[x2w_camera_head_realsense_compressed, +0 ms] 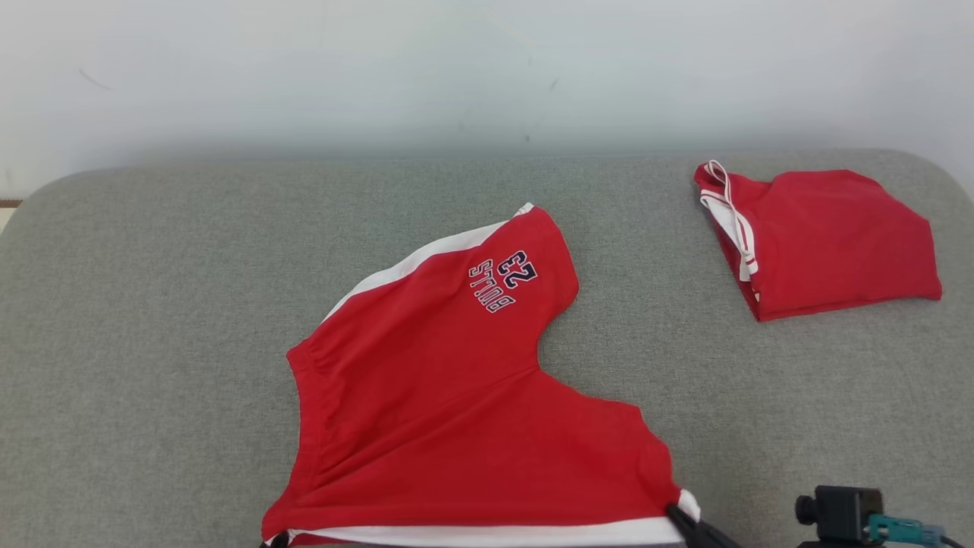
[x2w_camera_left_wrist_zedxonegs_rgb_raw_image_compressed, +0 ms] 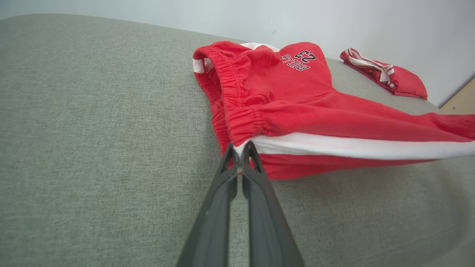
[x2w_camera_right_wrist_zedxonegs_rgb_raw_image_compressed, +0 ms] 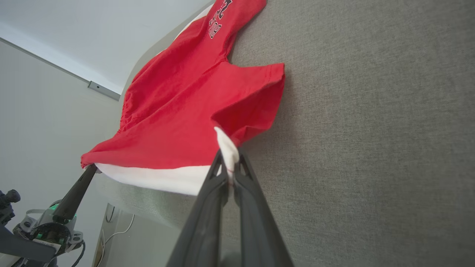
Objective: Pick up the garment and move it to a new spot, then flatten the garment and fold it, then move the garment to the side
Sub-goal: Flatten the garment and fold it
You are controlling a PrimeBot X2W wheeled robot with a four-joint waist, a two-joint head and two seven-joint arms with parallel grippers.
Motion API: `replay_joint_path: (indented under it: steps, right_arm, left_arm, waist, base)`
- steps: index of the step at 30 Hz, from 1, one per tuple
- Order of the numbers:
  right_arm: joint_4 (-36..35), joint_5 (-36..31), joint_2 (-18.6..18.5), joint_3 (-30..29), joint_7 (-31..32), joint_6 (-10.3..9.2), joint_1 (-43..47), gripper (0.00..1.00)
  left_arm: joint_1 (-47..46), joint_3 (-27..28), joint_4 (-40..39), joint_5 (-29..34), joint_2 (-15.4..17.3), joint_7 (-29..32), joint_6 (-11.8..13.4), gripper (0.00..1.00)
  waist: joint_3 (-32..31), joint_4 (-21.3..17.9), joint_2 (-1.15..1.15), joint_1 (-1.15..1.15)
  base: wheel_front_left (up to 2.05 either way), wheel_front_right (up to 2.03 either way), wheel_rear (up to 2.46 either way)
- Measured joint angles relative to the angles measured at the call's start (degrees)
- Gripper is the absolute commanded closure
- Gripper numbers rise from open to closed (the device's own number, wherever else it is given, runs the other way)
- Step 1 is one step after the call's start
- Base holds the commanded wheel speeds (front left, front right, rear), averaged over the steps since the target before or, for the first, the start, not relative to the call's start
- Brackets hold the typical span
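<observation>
Red shorts (x2w_camera_head_realsense_compressed: 441, 380) lie spread on the grey fabric-covered counter (x2w_camera_head_realsense_compressed: 152, 304), towards its near edge and roughly centred in your head view. Both grip points sit on the white side stripe (x2w_camera_head_realsense_compressed: 487, 534) that runs along the near edge of the shorts.

1. The left end effector (x2w_camera_left_wrist_zedxonegs_rgb_raw_image_compressed: 241, 146) is closed on the shorts. Its fingertips pinch the stripe at the end that meets the gathered elastic waistband (x2w_camera_left_wrist_zedxonegs_rgb_raw_image_compressed: 237, 92).
2. The right end effector (x2w_camera_right_wrist_zedxonegs_rgb_raw_image_compressed: 228, 157) is closed on the shorts. Its fingertips pinch the opposite end of the stripe, at the corner of the leg hem (x2w_camera_right_wrist_zedxonegs_rgb_raw_image_compressed: 276, 74).

The stripe is stretched straight between the two end effectors. In both wrist views this near edge stands clear of the counter, while the rest of the fabric slopes down to rest on it. The far leg lies flat with the "BULLS 23" print (x2w_camera_head_realsense_compressed: 502, 283) facing up; it reads upside down in your head view.

A folded red garment (x2w_camera_head_realsense_compressed: 822, 236) with white trim lies at the far right of the counter, well apart from the shorts and from both end effectors. You cannot tell what type of garment it is.

Limits of view: in the head view the bottom frame edge cuts off both end effectors, leaving a dark tip at each near corner of the shorts. A dark device with a teal part (x2w_camera_head_realsense_compressed: 860, 514) at the lower right is also cut off there.
</observation>
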Motion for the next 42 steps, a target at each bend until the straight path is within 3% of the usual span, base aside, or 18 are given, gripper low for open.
replay_joint_path:
  steps: [8,16,27,33,42]
  right_arm:
    - [0.5,-3.7,2.1,-3.0,-3.8,0.00,-3.1,1.00]
    - [6.2,-5.4,2.5,-3.3,-12.1,0.01,-14.3,1.00]
    - [25.9,-6.3,2.2,0.7,-17.3,0.02,-35.5,1.00]
    - [40.8,-7.2,2.9,3.5,-19.1,0.01,-49.8,1.00]
    - [56.4,-7.4,4.7,5.4,-20.9,0.01,-65.8,1.00]
  left_arm:
    - [-0.2,1.4,0.4,0.9,-2.1,0.0,-1.1,1.00]
    - [-4.6,3.6,0.2,2.1,-3.0,0.0,-3.2,1.00]
    - [-17.3,6.2,8.4,-0.1,-4.4,0.0,-6.3,1.00]
    - [-26.2,5.9,15.5,-0.8,-5.0,0.9,-8.4,1.00]
    - [-37.7,3.7,23.8,-1.3,-5.8,1.9,-10.9,1.00]
  waist:
    - [-0.6,-0.2,0.00,0.01]
    - [-0.5,0.3,0.01,0.01]
    - [1.6,1.2,0.01,0.01]
    - [4.6,1.7,0.01,0.02]
    - [9.9,2.9,0.01,0.02]
  base:
    - [0.00,0.00,0.00]
    - [0.00,0.00,0.00]
    - [0.00,0.00,0.00]
    - [0.00,0.00,0.00]
    - [0.00,0.00,0.00]
